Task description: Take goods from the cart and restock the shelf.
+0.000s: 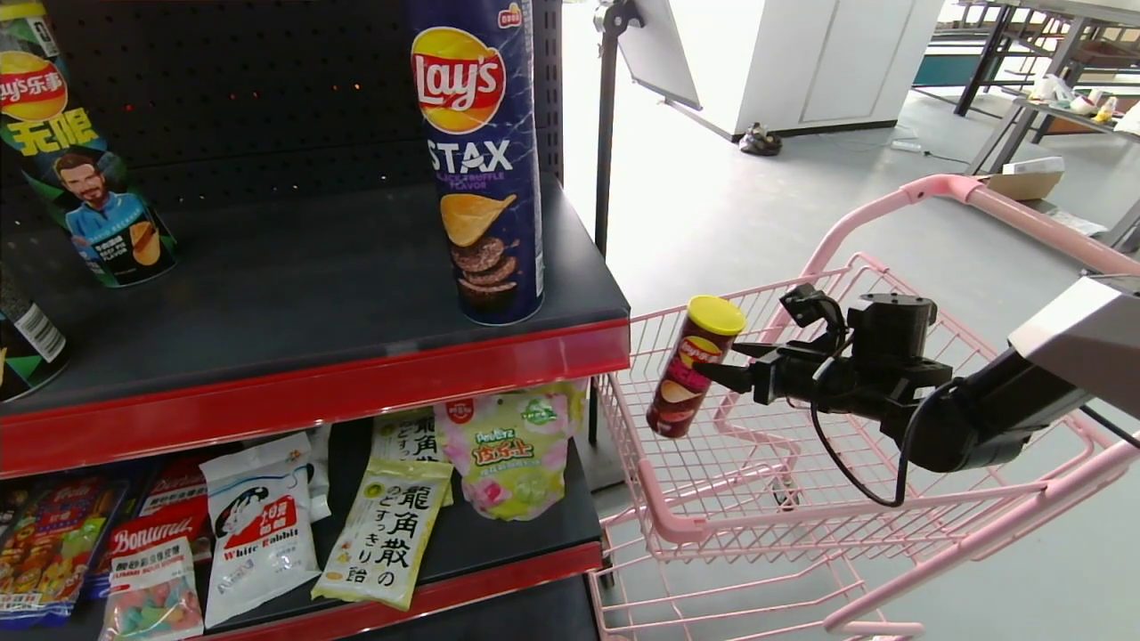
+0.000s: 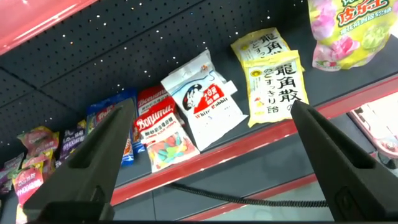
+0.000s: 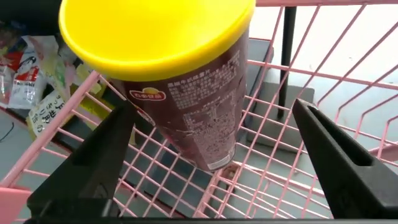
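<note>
Right end effector (image 1: 710, 361), level, is open around tilted can (image 1: 677, 402) in cart (image 1: 663, 521).

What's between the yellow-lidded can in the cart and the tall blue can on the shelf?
Head view: the cart's pink wire rim and the shelf's right end; no other goods.

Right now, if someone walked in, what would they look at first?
Probably the small can with the yellow lid, tilted in the pink cart between the right gripper's open fingers. After that, the tall blue can of chips standing upright near the right end of the top shelf.
</note>
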Robot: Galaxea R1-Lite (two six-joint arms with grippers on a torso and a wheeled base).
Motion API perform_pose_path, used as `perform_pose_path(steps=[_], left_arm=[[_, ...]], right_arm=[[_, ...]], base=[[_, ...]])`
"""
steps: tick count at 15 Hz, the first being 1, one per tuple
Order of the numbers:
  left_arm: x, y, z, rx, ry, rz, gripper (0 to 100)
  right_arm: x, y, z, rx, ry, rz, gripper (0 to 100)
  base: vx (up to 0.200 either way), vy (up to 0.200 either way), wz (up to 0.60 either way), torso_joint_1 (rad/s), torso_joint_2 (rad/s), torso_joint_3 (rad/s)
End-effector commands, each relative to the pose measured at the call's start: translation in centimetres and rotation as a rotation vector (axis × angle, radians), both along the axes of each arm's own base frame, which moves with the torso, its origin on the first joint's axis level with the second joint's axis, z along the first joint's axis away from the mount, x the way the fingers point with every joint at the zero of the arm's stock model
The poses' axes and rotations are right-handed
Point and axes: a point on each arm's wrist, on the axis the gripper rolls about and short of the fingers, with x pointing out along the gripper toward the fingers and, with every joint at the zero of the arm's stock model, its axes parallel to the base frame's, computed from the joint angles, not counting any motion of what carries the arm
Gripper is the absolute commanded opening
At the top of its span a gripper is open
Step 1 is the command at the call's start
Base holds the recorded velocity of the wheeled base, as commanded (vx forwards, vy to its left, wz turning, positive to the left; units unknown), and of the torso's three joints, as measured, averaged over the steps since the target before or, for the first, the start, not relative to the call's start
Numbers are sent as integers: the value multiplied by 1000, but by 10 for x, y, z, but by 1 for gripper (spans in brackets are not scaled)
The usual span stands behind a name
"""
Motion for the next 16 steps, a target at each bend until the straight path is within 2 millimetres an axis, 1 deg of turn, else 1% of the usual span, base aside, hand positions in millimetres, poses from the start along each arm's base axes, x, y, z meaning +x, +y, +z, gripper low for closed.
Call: perform_pose_path(steps=[1, 3, 5, 8, 9, 11, 14, 16], left_arm=[[0, 0, 1, 4, 1, 1, 100], [0, 0, -1, 5, 6, 1, 100], [0, 0, -1, 5, 6, 1, 100], [0, 0, -1, 12, 3, 9, 100], [0, 0, 0, 13, 0, 11, 100], [0, 0, 0, 22, 1, 10, 100], [-1, 0, -1, 23, -2, 10, 100], [-1, 0, -1, 22, -5, 10, 100]], right_arm=[[3, 4, -3, 1, 2, 13, 100], [6, 9, -5, 3, 0, 26, 100], [13, 11, -7, 8, -11, 36, 100], [21, 21, -12, 12, -17, 62, 100], [22, 26, -13, 12, -19, 72, 0], [26, 34, -14, 17, -26, 85, 0], [21, 33, -12, 13, -20, 81, 0], [6, 32, 7, 12, -40, 71, 0]], base=[[0, 0, 0, 0, 0, 0], [0, 0, 0, 0, 0, 0], [0, 0, 0, 0, 0, 0], [0, 0, 0, 0, 0, 0], [0, 0, 0, 0, 0, 0], [0, 0, 0, 0, 0, 0], [0, 0, 0, 0, 0, 0], [0, 0, 0, 0, 0, 0]])
